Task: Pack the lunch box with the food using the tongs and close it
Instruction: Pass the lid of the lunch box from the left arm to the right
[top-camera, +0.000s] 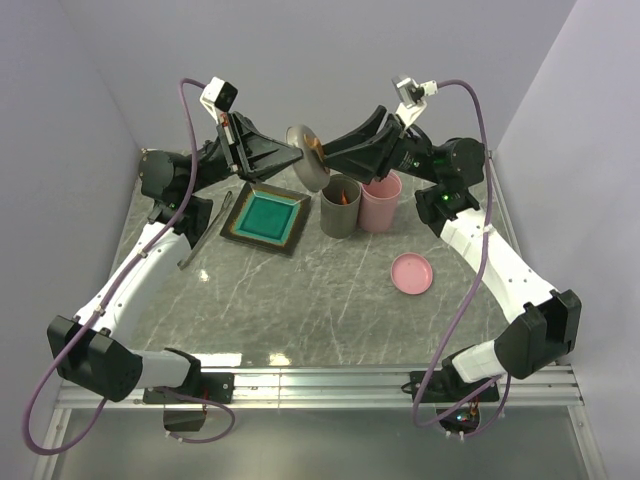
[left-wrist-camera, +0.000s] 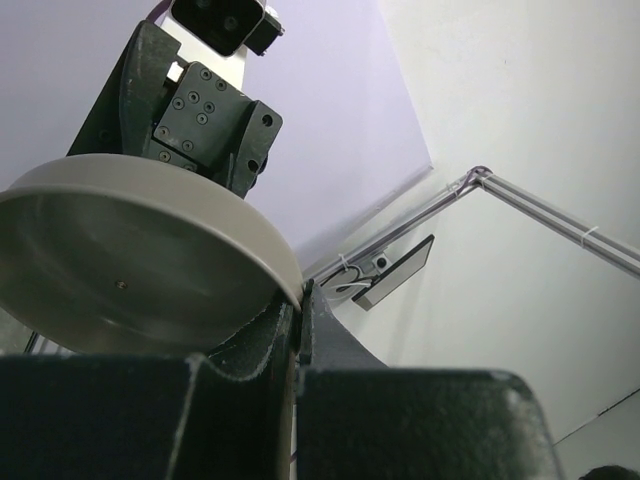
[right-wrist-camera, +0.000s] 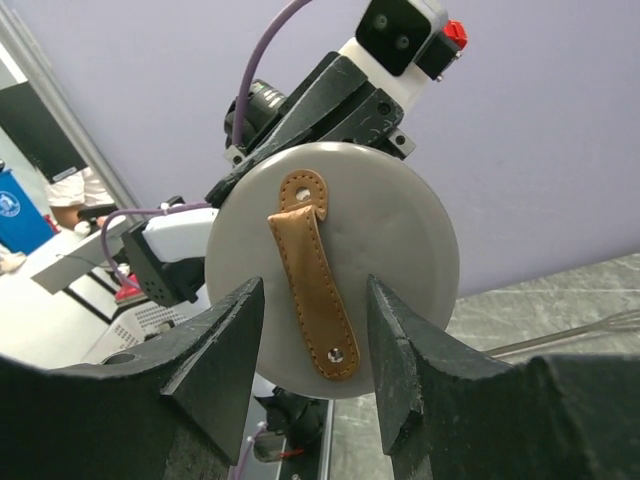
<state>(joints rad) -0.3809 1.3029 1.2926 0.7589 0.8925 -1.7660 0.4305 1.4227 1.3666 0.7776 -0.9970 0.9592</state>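
1. The left gripper (left-wrist-camera: 297, 330), closest in its own wrist view, is pinched shut on the rim of the round grey lid (left-wrist-camera: 130, 260) and holds it up on edge in the air.
2. The right gripper (right-wrist-camera: 315, 295) faces the lid's top. Its fingers stand apart on either side of the tan leather strap (right-wrist-camera: 312, 270), and I can see no contact.
3. The lid looks rigid, light and smooth, so a pinch on the rim alone may let it pivot. The strap is soft and stitched at both ends. Its middle seems the surer hold, though it will flex.
4. Below the lid stands the grey tub (top-camera: 340, 212) with a bit of orange-red food (top-camera: 345, 197) showing inside. No other food can be made out. The pink tub (top-camera: 380, 203) is just beside it, and a pink lid (top-camera: 412, 273) lies apart on the desk (top-camera: 300, 300).
5. The tongs (top-camera: 208, 232) lie on the desk just left of the square plate (top-camera: 270, 218), with neither gripper on them. They are slim, stiff, slippery metal, probably best gripped across both arms near mid-length.
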